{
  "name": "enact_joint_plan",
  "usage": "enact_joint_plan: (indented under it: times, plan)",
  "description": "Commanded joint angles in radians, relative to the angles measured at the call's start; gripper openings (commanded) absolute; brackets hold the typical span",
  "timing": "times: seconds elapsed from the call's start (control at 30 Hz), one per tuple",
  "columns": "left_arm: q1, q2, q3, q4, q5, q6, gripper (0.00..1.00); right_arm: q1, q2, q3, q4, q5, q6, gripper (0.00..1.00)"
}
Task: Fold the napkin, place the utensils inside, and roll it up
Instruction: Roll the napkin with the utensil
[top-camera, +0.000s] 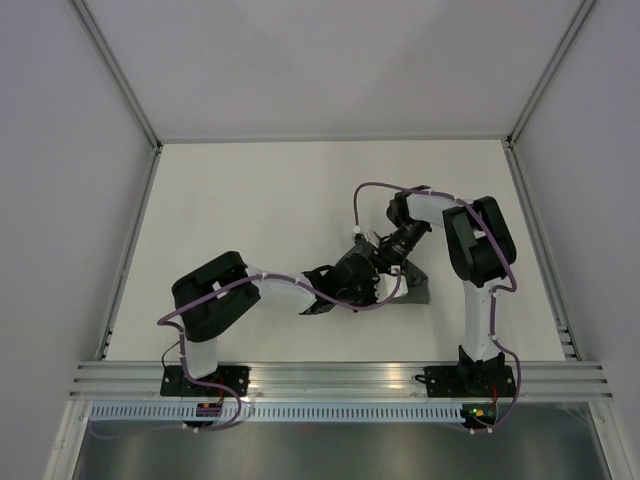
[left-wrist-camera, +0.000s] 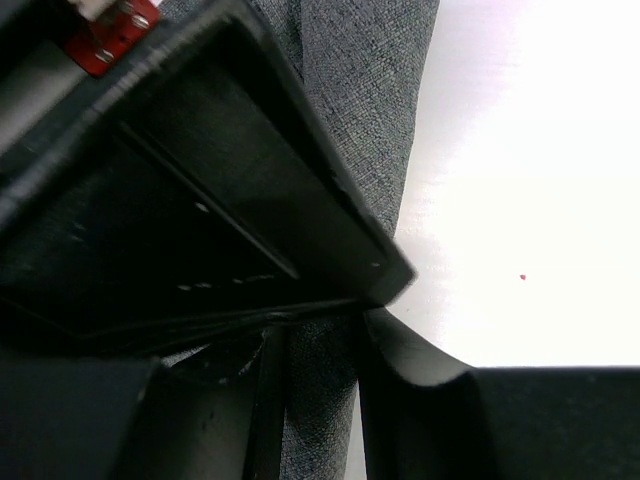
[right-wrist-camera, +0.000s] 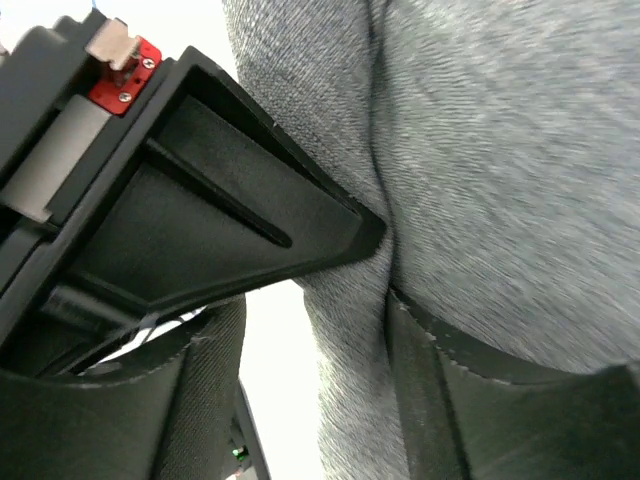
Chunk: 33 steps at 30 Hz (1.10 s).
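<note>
The worktop (top-camera: 250, 200) has open room over its left half and far side. It is walled on three sides, with a metal rail (top-camera: 340, 378) along the near edge. The left arm (top-camera: 280, 292) reaches rightward across the middle, and its hand (left-wrist-camera: 385, 305) pinches a fold of the napkin (top-camera: 418, 288), which lies bunched right of centre near the front. The right hand (right-wrist-camera: 385, 265) sits on the same cloth, close beside the left; I cannot tell whether it grips or is spread. The right arm (top-camera: 478, 310) stands just beside the napkin, narrowing the room there. One napkin shows, along with two hands.
</note>
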Motion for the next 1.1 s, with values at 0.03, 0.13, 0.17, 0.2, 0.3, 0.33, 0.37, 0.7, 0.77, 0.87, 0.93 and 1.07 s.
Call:
enact_joint_plan:
  times: [0.03,0.13,0.17,0.2,0.3,0.33,0.37,0.7,0.77,0.87,0.93,1.07]
  plan:
    - [0.013,0.045,0.013,-0.120,0.126,-0.085,0.02,-0.043,-0.076,0.065,0.105,0.028,-0.030,0.64]
    - [0.034,0.042,0.016,-0.137,0.168,-0.114,0.02,-0.078,-0.124,0.091,0.129,0.009,0.018,0.65]
    - [0.046,0.040,0.016,-0.139,0.180,-0.131,0.02,-0.101,-0.139,0.097,0.141,0.006,0.030,0.65]
    - [0.054,0.039,0.013,-0.139,0.194,-0.138,0.02,-0.115,-0.151,0.106,0.151,0.000,0.045,0.65]
    - [0.085,0.040,0.023,-0.160,0.261,-0.172,0.02,-0.170,-0.223,0.114,0.155,-0.041,0.059,0.65]
    - [0.094,0.042,0.025,-0.166,0.277,-0.178,0.02,-0.186,-0.239,0.111,0.163,-0.049,0.059,0.65]
    - [0.109,0.045,0.028,-0.169,0.294,-0.195,0.02,-0.213,-0.256,0.102,0.167,-0.058,0.058,0.65]
    - [0.182,0.143,0.137,-0.304,0.496,-0.238,0.02,-0.273,-0.729,-0.354,0.557,0.058,0.084,0.68]
    - [0.194,0.158,0.155,-0.315,0.515,-0.249,0.02,-0.272,-0.808,-0.443,0.623,0.064,0.076,0.70]
    - [0.206,0.188,0.191,-0.352,0.536,-0.260,0.02,-0.254,-0.917,-0.526,0.661,0.081,0.041,0.72]
    - [0.214,0.206,0.204,-0.375,0.542,-0.264,0.02,-0.212,-0.954,-0.558,0.689,0.103,0.026,0.72]
    - [0.224,0.235,0.246,-0.401,0.564,-0.283,0.02,-0.111,-0.978,-0.653,0.750,0.179,0.032,0.72]
